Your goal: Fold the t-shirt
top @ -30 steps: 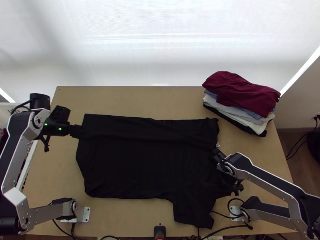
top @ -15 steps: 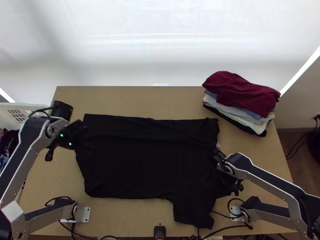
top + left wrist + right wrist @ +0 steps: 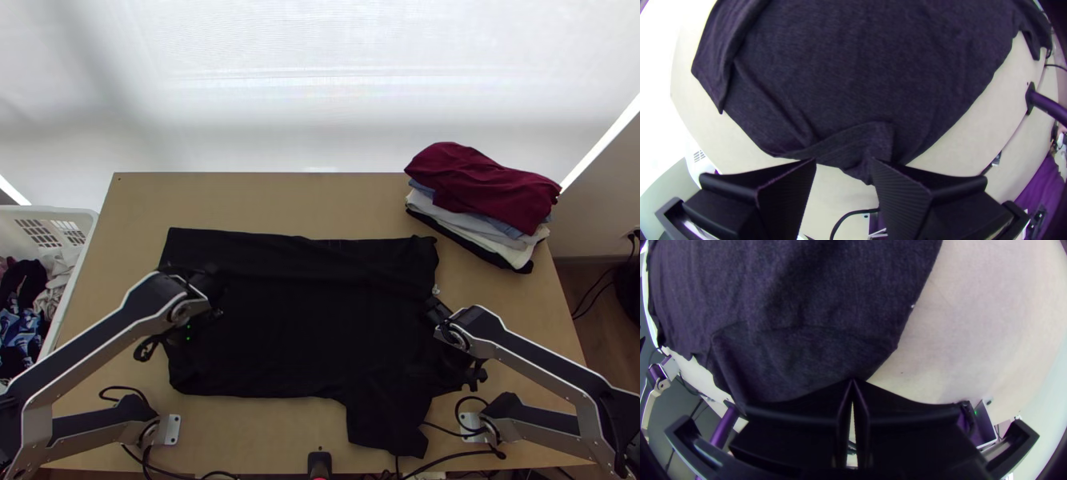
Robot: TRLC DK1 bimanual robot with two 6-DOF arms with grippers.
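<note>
The black t-shirt (image 3: 296, 328) lies mostly spread across the middle of the table, a strip along its far side folded over and one sleeve toward the near edge. Over its left part is my left gripper (image 3: 212, 298). In the left wrist view that left gripper (image 3: 844, 163) stands open, a raised fold of the t-shirt (image 3: 853, 142) just beyond its fingertips. At the shirt's right edge is my right gripper (image 3: 434, 309). The right wrist view has the right gripper (image 3: 853, 381) shut on the edge of the t-shirt (image 3: 809, 355).
A stack of folded clothes (image 3: 488, 192), dark red on top, sits at the table's far right corner. A white basket (image 3: 88, 216) holding clothes stands beyond the left edge. Bare wood (image 3: 264, 200) runs behind the shirt. Cables lie along the near edge.
My left gripper has moved from the shirt's far left corner rightward and nearer, over its left part, uncovering the basket. The right arm and the shirt's outline look unchanged.
</note>
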